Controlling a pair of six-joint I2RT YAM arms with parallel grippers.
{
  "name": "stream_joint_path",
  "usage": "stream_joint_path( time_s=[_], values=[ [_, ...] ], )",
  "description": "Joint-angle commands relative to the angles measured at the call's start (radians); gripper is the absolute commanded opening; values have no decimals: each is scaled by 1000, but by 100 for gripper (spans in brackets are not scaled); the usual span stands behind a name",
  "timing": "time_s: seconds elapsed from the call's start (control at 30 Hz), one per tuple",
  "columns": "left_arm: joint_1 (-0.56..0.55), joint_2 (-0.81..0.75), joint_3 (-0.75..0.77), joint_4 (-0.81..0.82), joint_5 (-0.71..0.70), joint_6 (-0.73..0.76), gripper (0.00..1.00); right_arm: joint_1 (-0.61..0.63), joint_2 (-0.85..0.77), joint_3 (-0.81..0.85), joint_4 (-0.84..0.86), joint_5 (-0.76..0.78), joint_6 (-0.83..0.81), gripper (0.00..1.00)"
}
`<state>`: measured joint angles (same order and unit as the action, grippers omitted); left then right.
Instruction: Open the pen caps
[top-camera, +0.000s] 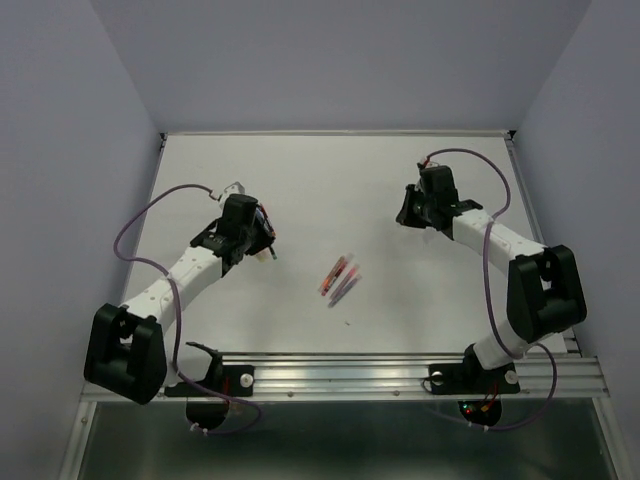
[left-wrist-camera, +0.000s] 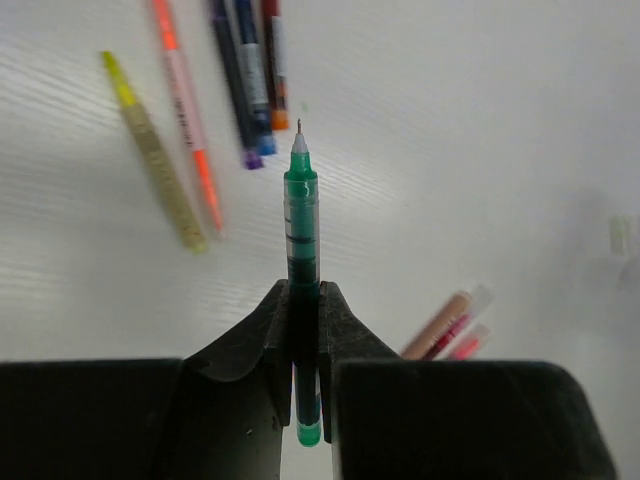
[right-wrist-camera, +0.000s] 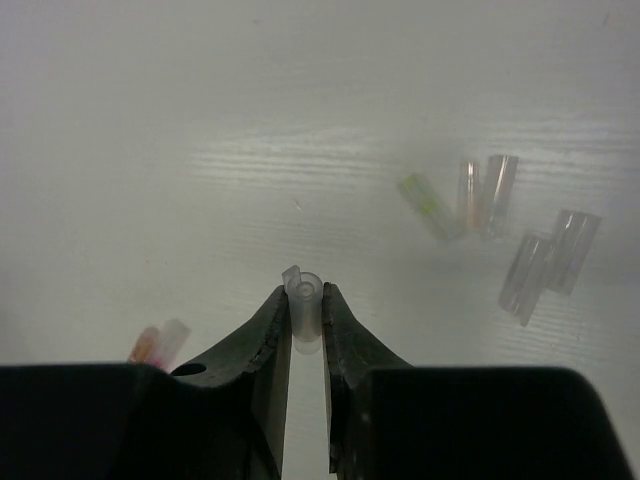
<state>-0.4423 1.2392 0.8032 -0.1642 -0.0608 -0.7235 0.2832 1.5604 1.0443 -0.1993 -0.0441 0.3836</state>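
Left gripper (left-wrist-camera: 305, 308) is clamped tight on a green pen (left-wrist-camera: 301, 200), its bare tip pointing away, with other pens (left-wrist-camera: 250, 90) lying beyond on the table (left-wrist-camera: 480, 150). Over to the right gripper (right-wrist-camera: 305, 308): it's pinching one clear pen cap (right-wrist-camera: 303, 298), and there are loose caps (right-wrist-camera: 485, 190) on the table to its right.

I have open counter (top-camera: 320, 170) along the far edge and across the middle between the arms. A small bunch of pens (top-camera: 339, 279) lies centrally, toward the near edge. Uncapped pens (left-wrist-camera: 248, 85) crowd the surface before my left fingers (left-wrist-camera: 250, 340). Loose caps (right-wrist-camera: 498, 190) dot the right half before my right fingers (right-wrist-camera: 262, 340).
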Motion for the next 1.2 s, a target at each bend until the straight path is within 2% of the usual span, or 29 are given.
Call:
stream_joint_path(
  time_s=[0.0,0.27,0.43,0.63,0.7,0.73,0.83,0.87,0.93,0.97,1.0,1.03,1.17],
  values=[
    [94,32,17,-124,-66,-57,0,10,39,8,-86,85,-77,2],
    [204,106,-12,-146,-86,-94,0,48,161,54,-127,157,-123,8],
    [228,166,-6,-140,-89,-106,0,48,199,85,-134,170,-134,11],
    [238,213,7,-135,-100,-114,0,48,219,91,-135,196,-127,22],
    [240,226,10,-135,-100,-114,0,48,208,89,-137,196,-124,29],
    [241,236,11,-135,-102,-114,2,48,204,89,-137,196,-124,39],
    [243,255,11,-129,-105,-120,6,48,178,85,-135,190,-121,43],
    [243,258,10,-126,-111,-122,7,48,168,83,-137,190,-118,50],
    [243,270,11,-118,-116,-123,12,57,138,77,-137,173,-120,54],
    [243,273,13,-110,-114,-120,14,57,126,74,-135,170,-115,61],
    [243,276,13,-104,-105,-119,18,57,115,72,-135,164,-115,62],
    [243,282,10,-91,-102,-117,25,57,104,68,-135,155,-115,62],
    [243,292,2,-78,-106,-117,40,57,32,54,-131,145,-111,65]
  ],
)
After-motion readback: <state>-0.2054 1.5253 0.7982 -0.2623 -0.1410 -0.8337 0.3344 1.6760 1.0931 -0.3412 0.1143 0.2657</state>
